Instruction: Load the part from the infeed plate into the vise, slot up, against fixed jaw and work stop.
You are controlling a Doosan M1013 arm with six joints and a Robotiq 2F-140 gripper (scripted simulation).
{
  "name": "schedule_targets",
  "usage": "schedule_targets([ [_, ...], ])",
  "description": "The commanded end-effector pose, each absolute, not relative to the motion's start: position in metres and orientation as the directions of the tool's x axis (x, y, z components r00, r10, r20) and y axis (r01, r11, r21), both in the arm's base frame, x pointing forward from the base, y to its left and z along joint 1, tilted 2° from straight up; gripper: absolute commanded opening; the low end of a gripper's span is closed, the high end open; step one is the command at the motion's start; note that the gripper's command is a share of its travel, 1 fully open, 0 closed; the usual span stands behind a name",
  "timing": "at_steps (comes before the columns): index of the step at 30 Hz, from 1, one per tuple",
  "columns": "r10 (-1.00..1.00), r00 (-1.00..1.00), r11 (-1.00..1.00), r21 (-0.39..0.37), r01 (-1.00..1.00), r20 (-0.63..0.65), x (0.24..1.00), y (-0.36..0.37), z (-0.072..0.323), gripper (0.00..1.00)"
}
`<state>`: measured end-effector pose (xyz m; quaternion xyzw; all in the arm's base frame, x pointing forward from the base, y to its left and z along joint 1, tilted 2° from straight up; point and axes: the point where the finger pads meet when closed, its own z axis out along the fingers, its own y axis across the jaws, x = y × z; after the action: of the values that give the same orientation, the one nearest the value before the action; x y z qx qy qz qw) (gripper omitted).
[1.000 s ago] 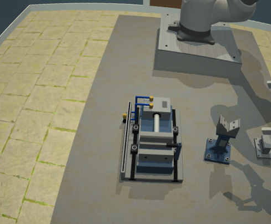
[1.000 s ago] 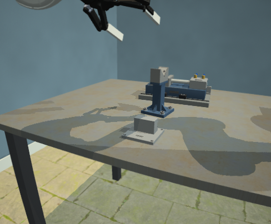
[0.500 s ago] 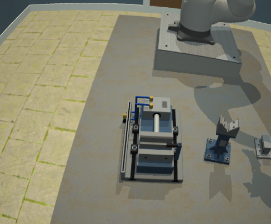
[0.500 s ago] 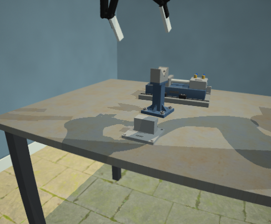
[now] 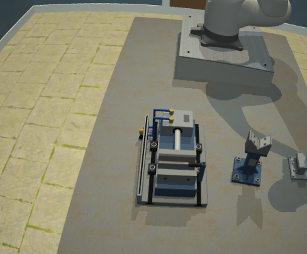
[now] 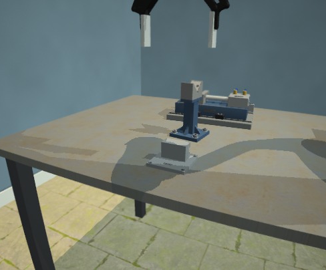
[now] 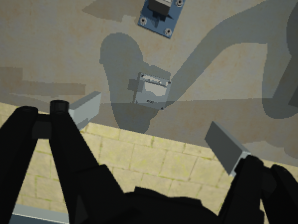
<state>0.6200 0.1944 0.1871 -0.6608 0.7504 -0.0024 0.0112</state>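
Part [image 6: 174, 150] (slot unclear) beneath open claw [image 6: 178, 31].

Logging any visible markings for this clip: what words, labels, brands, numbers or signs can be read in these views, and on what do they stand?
None can be read.
Infeed plate: a small dark mark on its front edge, too small to read.
Air cylinder: a dark rectangular patch on top, nothing legible on it.
Vise: a dark spot on its side, blurred.
Part, V-block, gripper: no markings seen.

No legible txt anywhere.
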Motion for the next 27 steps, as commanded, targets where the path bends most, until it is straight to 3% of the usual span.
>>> schedule_targets([
  [1, -0.992, -0.123, 0.124, -0.024, -0.992, -0.033, 0.6187, 0.1941, 0.1854, 1.00],
  [2, -0.992, -0.123, 0.124, -0.024, -0.992, -0.033, 0.6187, 0.1941, 0.1854, 0.51],
  [27, -0.992, -0.123, 0.124, -0.024, -0.992, -0.033, 0.6187, 0.1941, 0.1854, 0.51],
])
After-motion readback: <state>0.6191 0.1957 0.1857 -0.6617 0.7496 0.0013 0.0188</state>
